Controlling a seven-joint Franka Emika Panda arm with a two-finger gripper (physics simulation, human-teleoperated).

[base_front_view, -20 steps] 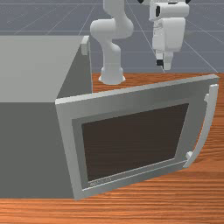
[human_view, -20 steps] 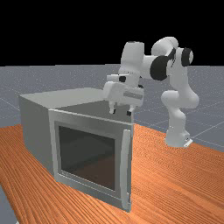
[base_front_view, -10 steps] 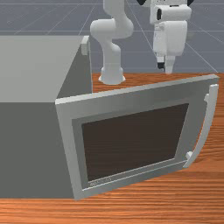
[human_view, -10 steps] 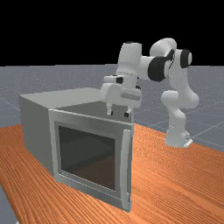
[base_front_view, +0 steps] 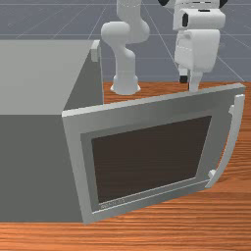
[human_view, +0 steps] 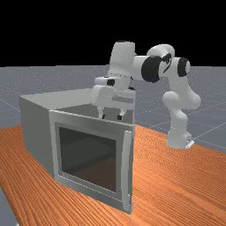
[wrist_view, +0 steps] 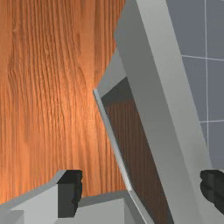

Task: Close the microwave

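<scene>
In the front view's upper right, the gripper (base_front_view: 188,84), fingers spread, now sits lower, nearer the microwave door (base_front_view: 152,157), which stays open: pushing likely comes next.

The front view is facing the arm (base_front_view: 123,68) from across the table (base_front_view: 162,238), looking down from nearby and cropping the microwave (base_front_view: 29,166). The far view is looking gently down from farther off, framing both whole; these two are sharing the door's (base_front_view: 152,159) outer face. The wrist view is peering down past the fingers (wrist_view: 69,194) at door and table.
</scene>
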